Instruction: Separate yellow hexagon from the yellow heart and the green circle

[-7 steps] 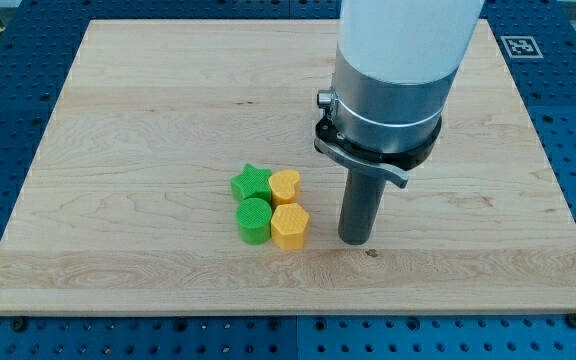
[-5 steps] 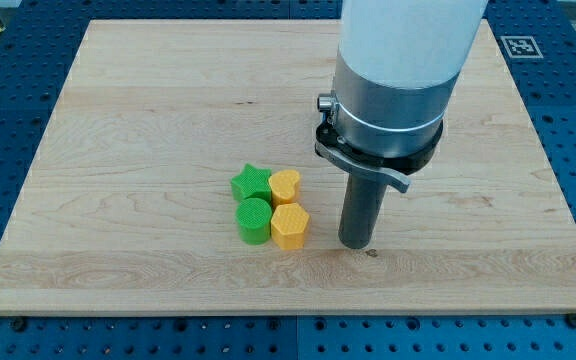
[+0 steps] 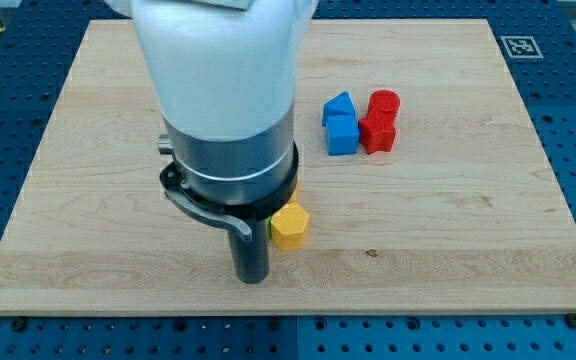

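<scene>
The yellow hexagon (image 3: 290,225) lies on the wooden board (image 3: 468,250) a little below the middle. My tip (image 3: 251,277) rests on the board just below and to the left of the hexagon, the rod close beside its left edge. The arm's wide body covers the spot left of and above the hexagon. Only slivers of the yellow heart and the green circle show; the green star is hidden behind the arm.
Two blue blocks (image 3: 341,124) and two red blocks (image 3: 379,120) sit together at the upper right of the board. A black-and-white marker tag (image 3: 521,46) lies off the board's top right corner. Blue perforated table surrounds the board.
The arm has moved from the hexagon's right side to its left, and its tip now sits lower left of the hexagon. It now hides most of the heart and green blocks and uncovers the blue and red blocks.
</scene>
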{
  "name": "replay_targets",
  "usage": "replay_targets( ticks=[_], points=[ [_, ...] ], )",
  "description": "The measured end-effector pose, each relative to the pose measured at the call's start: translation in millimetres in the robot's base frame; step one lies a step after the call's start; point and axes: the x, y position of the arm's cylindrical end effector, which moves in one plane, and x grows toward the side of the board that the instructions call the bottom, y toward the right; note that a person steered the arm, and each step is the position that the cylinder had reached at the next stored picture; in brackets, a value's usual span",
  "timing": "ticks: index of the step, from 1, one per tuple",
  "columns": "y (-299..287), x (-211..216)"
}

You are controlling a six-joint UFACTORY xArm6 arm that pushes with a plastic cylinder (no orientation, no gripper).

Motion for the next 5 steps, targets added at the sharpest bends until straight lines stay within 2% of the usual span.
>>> replay_targets(
  ticks=[2,4,5],
  points=[
    [16.5,-2.0],
    [16.5,-26.2],
    [39.5,-26.7]
  ],
)
